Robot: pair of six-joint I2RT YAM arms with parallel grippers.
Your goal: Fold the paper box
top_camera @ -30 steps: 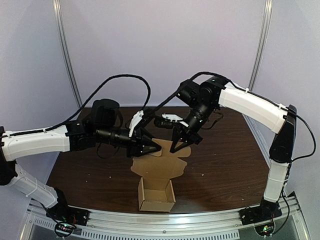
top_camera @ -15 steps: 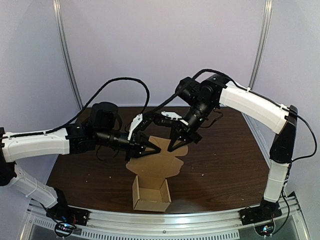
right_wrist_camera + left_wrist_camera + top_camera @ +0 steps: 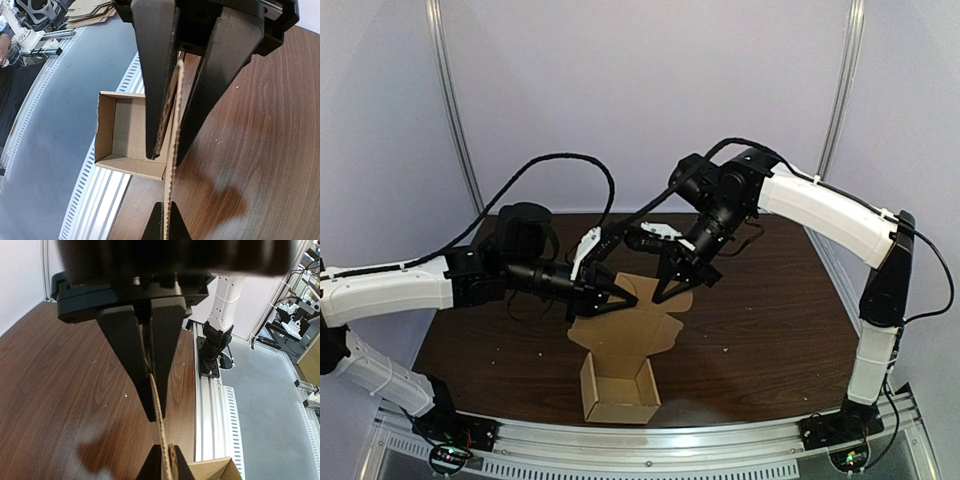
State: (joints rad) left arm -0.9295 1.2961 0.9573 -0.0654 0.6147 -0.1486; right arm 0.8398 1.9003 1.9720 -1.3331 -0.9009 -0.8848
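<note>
Since a second ago the paper box (image 3: 618, 385) has shifted left. Left pincer (image 3: 618, 300) and right pincer (image 3: 665, 292) each pinch its rear flap.

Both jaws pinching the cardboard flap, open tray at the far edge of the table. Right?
No: the open tray sits at the near edge of the table; the top external view shows it. The flap pinch is right.
</note>
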